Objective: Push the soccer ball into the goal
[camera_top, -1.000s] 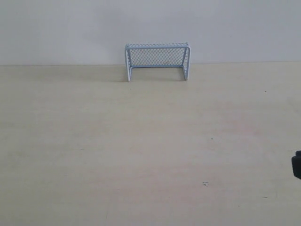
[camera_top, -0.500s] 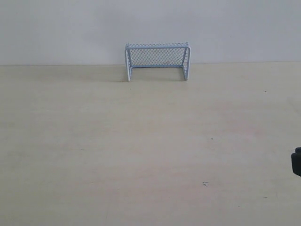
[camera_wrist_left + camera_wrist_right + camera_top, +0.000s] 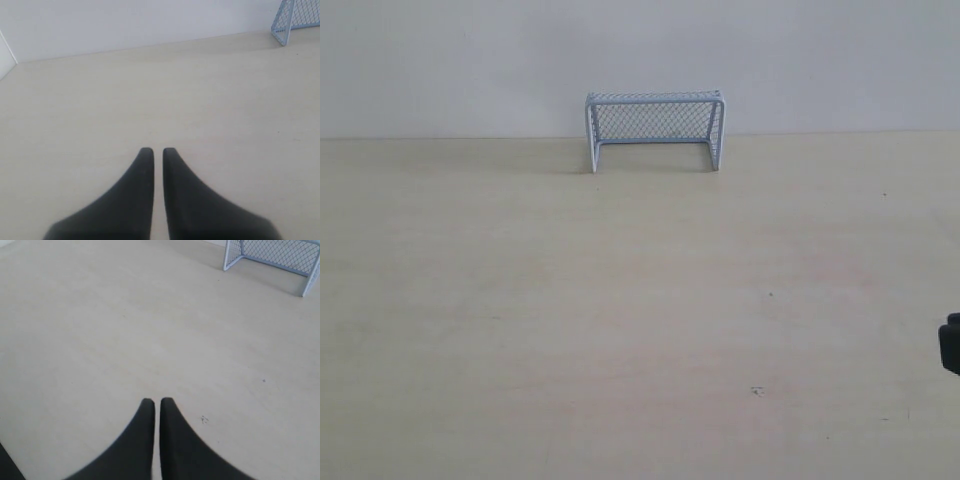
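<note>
L claw: both black fingers drawn nearly together, just a thin slit btwn the tips, nothing in it. It hangs over the bare table; can't tell if the tips touch the wood.

R claw: same story, pinched to a hairline gap, gripping nothing. A small dark speck sits on the wood just beside its tips.

In the exterior view only a dark bit of my R arm pokes in at the right edge, on the near part of the table. From there the pale wood runs back.

Goal stands upright at the far edge of the table, roughly mid-view, mouth facing me, back close to the white wall. Through the mouth I see only mesh & table surface. L wrist view catches just a corner post w/ some net; R wrist view shows most of the frame. Both claws are well apart from it.

Soccer ball: not showing in any of my 3 views, so can't place it.
</note>
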{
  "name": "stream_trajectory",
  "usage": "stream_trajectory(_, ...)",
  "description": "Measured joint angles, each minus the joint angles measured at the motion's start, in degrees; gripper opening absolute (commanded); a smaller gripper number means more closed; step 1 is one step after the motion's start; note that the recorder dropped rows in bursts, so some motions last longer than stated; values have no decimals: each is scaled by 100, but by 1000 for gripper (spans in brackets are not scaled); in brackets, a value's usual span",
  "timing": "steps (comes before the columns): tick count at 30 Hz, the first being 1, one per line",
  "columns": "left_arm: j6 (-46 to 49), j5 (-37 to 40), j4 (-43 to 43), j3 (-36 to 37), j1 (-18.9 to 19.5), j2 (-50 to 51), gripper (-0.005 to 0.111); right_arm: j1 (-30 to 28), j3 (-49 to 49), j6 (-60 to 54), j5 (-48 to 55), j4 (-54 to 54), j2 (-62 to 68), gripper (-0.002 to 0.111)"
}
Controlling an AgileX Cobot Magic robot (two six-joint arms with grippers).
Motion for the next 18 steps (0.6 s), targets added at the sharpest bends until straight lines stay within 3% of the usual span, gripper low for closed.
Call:
stream_trajectory(12,0,0,0,0,0,0,6,-58,0,0,0,-12,0,0)
stream_trajectory(18,0,0,0,0,0,0,6,-572,0,-61,-2,-34,-250,0)
